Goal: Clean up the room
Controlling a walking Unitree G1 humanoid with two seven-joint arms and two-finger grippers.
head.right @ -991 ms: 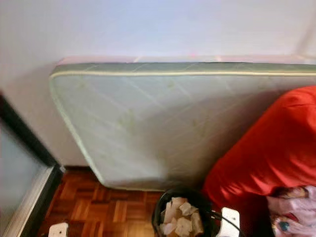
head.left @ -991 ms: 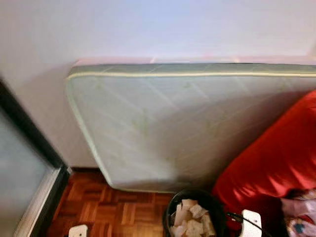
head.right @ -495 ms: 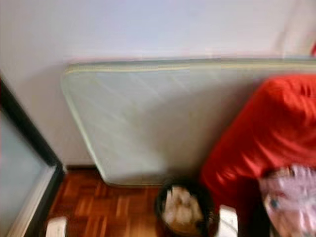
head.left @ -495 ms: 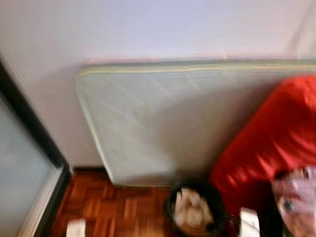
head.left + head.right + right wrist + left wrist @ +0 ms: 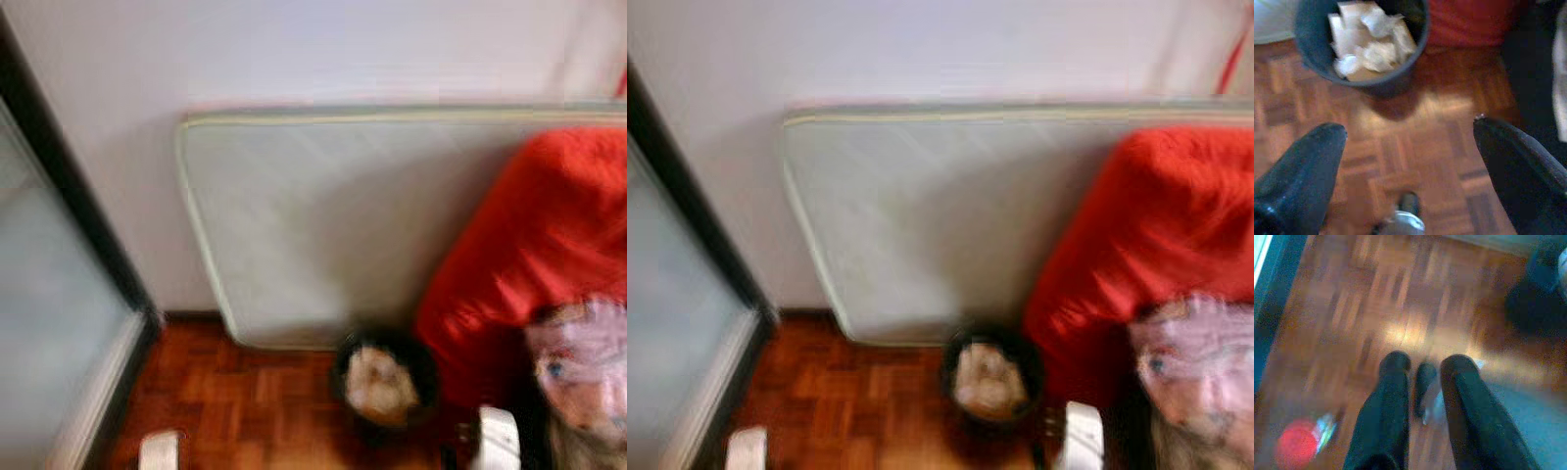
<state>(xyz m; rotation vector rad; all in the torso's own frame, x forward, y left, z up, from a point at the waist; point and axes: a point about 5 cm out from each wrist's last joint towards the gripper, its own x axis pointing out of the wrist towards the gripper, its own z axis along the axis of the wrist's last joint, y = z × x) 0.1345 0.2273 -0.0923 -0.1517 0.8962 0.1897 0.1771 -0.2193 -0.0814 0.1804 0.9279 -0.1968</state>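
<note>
A round dark waste bin (image 5: 1359, 46) stuffed with crumpled white paper stands upright on the wooden parquet floor (image 5: 255, 401), mouth up, just before a pale green mattress (image 5: 323, 225) propped on its long edge against the white wall and beside a red cushion (image 5: 544, 245). The right hand (image 5: 1410, 142) hangs above the floor near the bin, fingers spread wide and empty. The left hand (image 5: 1422, 377) points down at the floor, fingers narrowly parted; a small dark blurred object lies between them, grasp unclear.
</note>
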